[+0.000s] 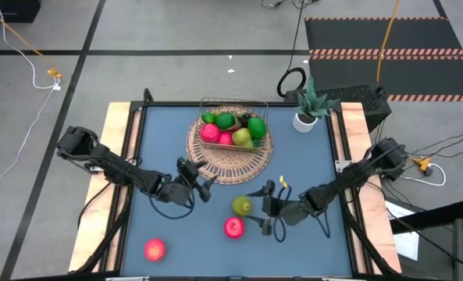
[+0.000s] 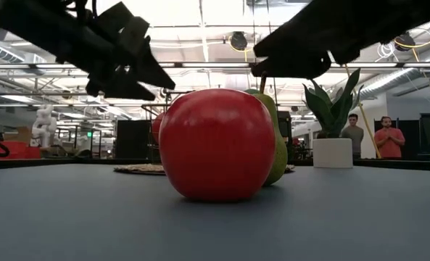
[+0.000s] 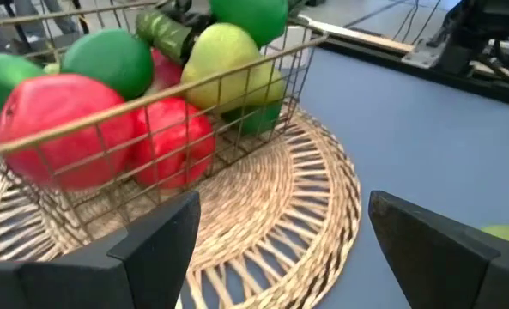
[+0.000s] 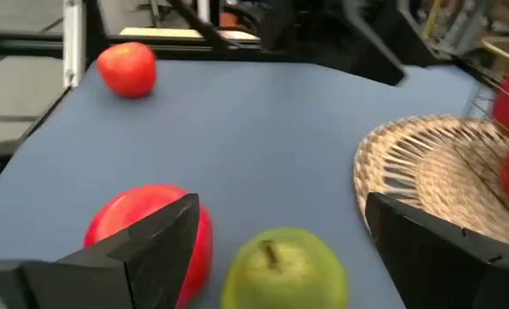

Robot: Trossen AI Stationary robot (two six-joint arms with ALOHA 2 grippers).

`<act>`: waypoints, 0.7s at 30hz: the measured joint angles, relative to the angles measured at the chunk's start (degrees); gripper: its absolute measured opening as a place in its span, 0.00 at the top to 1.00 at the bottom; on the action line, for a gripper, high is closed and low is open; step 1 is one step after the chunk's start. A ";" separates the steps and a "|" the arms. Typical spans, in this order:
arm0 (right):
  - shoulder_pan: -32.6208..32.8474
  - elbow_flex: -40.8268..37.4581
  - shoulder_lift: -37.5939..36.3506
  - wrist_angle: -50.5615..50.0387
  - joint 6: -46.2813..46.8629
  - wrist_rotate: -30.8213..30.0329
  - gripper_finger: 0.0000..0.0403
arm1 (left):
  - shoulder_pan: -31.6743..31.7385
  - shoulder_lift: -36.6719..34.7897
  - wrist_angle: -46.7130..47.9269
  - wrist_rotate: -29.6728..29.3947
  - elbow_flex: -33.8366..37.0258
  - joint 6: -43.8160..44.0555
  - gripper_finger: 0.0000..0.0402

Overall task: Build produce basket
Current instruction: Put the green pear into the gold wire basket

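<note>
The basket (image 1: pixel 229 148), a wicker mat with a wire well, stands at the table's far middle and holds several red, pink and green fruits (image 3: pixel 151 94). My left gripper (image 1: pixel 204 181) hovers open just off the basket's near left rim (image 3: pixel 263 215), with nothing between its fingers. A green pear (image 1: pixel 242 205) and a red apple (image 1: pixel 233 227) rest on the table in the near middle. My right gripper (image 1: pixel 262 208) stands open right of them, the green pear (image 4: pixel 284 266) ahead between its fingers. Another red apple (image 1: pixel 154 249) lies near left.
A small white pot with a green plant (image 1: pixel 305 119) stands at the far right corner. Wooden rails (image 1: pixel 120 156) border the table's left and right sides. Bare blue table (image 1: pixel 309 164) lies right of the basket. Two people (image 2: pixel 378 138) stand far behind the table.
</note>
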State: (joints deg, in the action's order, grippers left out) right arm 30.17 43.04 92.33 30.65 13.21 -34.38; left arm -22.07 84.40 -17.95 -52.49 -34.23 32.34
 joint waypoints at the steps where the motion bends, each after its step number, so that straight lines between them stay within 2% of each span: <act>1: 0.06 -0.04 1.16 1.74 -1.03 -0.05 0.19 | 0.10 0.00 0.00 -0.02 0.34 0.42 0.16; 6: 0.05 -0.02 4.38 6.50 -2.30 -1.68 0.20 | 0.22 0.00 -0.14 0.03 0.63 0.92 0.16; 10: 0.27 -0.04 4.85 5.71 -0.11 -1.97 0.27 | -0.31 -0.01 -0.17 0.05 0.63 0.96 0.16; 14: 0.31 -0.04 4.79 3.71 3.79 -4.84 0.41 | -0.35 -0.02 -0.16 0.07 0.63 0.96 0.16; 21: 0.34 -0.04 4.82 0.95 4.20 -4.32 0.74 | -0.35 -0.02 -0.16 0.07 0.63 0.94 0.16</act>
State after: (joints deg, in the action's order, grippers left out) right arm 30.50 43.00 97.15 31.61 17.41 -38.70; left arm -22.41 84.38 -18.11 -52.42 -33.61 33.28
